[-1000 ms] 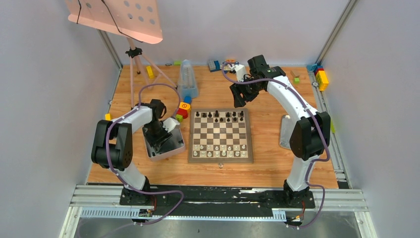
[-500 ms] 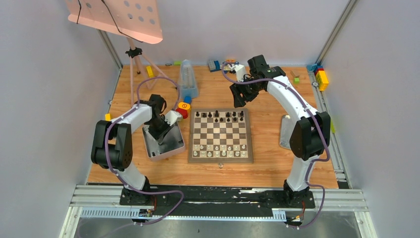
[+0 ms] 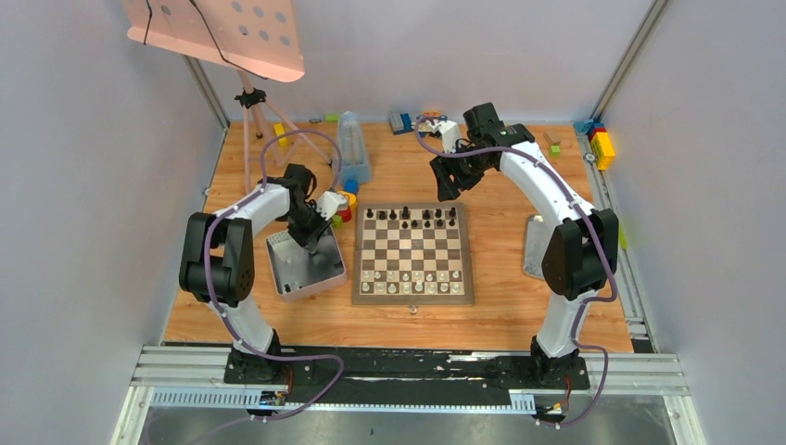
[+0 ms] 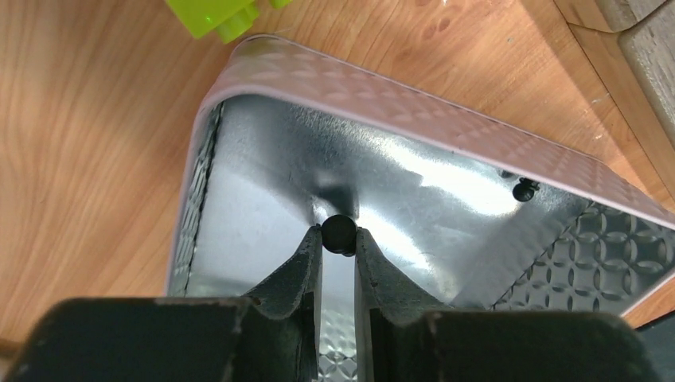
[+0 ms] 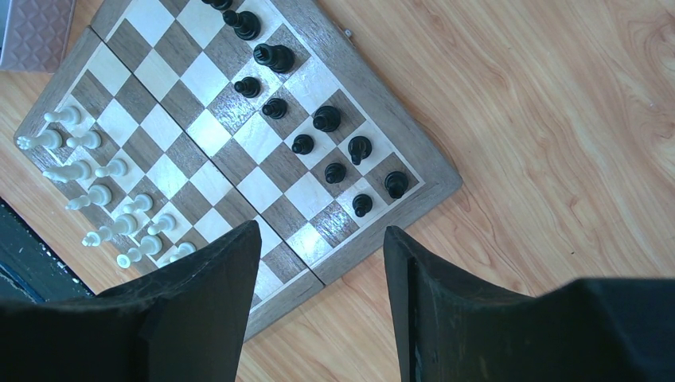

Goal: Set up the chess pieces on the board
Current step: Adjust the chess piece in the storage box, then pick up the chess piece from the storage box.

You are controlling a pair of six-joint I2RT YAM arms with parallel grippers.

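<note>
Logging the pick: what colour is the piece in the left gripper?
The piece is black, clearest in the left wrist view.

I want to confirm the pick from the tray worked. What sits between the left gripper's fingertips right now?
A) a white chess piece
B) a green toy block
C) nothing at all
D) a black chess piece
D: in the left wrist view, the left gripper pinches a small, round-topped black chess piece at its fingertips, over the shiny floor of the metal tray.
</note>
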